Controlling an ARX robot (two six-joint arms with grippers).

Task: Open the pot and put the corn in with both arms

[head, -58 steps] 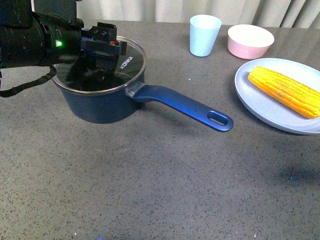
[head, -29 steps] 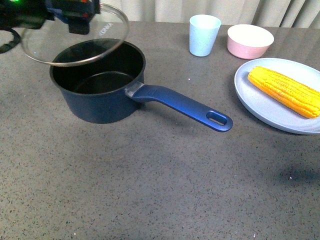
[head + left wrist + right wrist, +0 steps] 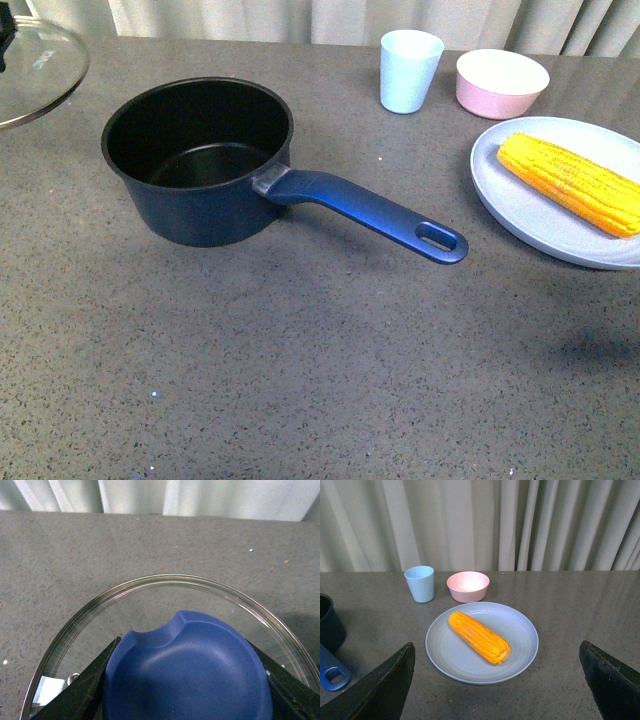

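**Lid off, pot open; corn pickup due next.**
Left end effector [image 3: 185,690] is closed on the blue knob [image 3: 185,665] of the round glass lid [image 3: 150,600], held aside from the dark navy saucepan [image 3: 195,165] on the grey speckled bench [image 3: 300,380]. Right end effector [image 3: 497,685] is spread wide and empty. The yellow-orange corn cob [image 3: 479,637] lies ahead of it, in line with the gap and well apart, on a pale blue-grey plate [image 3: 520,630]. Next, judged: descend, close across the cob, carry it to the saucepan.

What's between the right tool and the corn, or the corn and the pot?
Nothing visible. The right tool is open, facing the corn on its plate. The pot is uncovered; the left tool holds the lid off to one side. The cup and bowl sit behind the corn-to-pot path.
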